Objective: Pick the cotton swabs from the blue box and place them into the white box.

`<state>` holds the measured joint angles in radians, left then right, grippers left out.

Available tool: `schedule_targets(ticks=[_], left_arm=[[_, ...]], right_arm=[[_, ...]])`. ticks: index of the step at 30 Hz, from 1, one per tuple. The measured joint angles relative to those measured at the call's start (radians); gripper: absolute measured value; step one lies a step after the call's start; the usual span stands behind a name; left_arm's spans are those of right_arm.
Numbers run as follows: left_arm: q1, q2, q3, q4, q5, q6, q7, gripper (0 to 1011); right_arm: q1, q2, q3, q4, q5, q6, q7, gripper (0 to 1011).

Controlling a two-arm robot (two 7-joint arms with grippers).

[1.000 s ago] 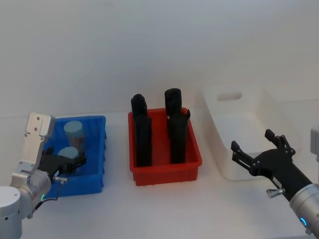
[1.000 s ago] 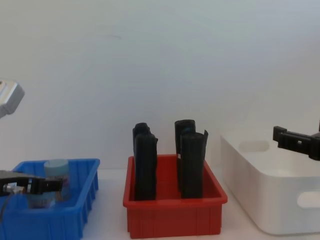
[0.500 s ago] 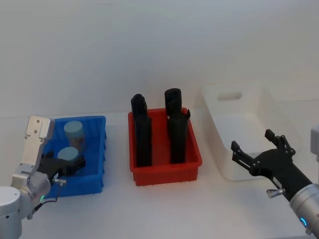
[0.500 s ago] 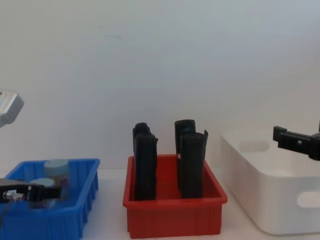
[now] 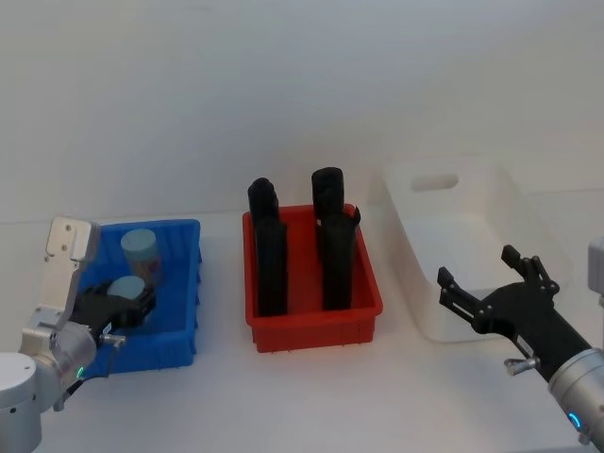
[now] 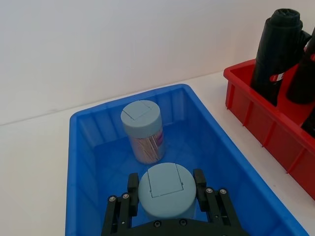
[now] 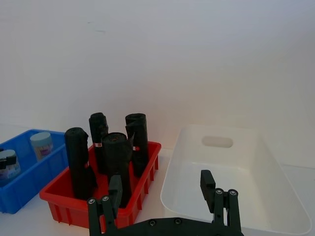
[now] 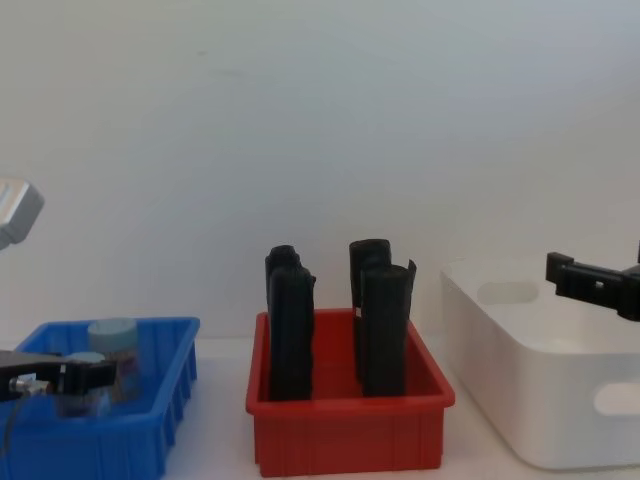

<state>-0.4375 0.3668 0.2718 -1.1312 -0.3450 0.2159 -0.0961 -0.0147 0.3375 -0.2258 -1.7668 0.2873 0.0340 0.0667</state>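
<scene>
Listing contents, left to right on the counter (image 5: 311, 401): blue box (image 5: 193, 283), red bin (image 5: 316, 327), white box (image 5: 477, 176). Blue box holds cotton swabs, qty 2, both upright w/ teal lids up. The far jar (image 6: 142, 129) stands free toward the back wall; the near jar (image 6: 167, 190) sits at the front, inside the box, base low among the walls as far as the chest view shows. Upright stance suits a side grip on the lid and body, prob. why the left gripper (image 6: 166, 192) comes in level over the box's near rim rather than from above. Left gripper: jaws narrowed to lid width, one finger each side of the near jar, pads apparently touching it, no gap visible in the left wrist view; judged not yet a firm hold, lift not yet begun. Red bin holds black rolls (image 5: 272, 269), qty 4, standing tall, not task items; they sit btwn pick and drop, so a carry will prob. need height to clear them. White box: no jars seen inside, interior bare in the right wrist view. Right gripper (image 5: 478, 268): jaws spread wide, holding nothing, touching nothing, hovering just in front of the white box's near edge, prob. parked ready for a handover or idle.
</scene>
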Motion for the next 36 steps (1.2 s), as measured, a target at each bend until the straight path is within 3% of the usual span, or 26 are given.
schedule_targets(ticks=[11,20,36], left_arm=[[0.013,0.007,-0.009,-0.032,-0.016,-0.020,-0.021,671],[0.029,0.023,-0.017,-0.115,-0.012,-0.012,-0.064,671],[0.023,0.053,-0.020,-0.275,0.039,0.061,-0.243,671]], right_arm=[[0.000,0.000,0.000,0.000,0.000,0.000,0.000,1001],[0.000,0.000,0.000,0.000,0.000,0.000,0.000,1002],[0.000,0.000,0.000,0.000,0.000,0.000,0.000,1002]])
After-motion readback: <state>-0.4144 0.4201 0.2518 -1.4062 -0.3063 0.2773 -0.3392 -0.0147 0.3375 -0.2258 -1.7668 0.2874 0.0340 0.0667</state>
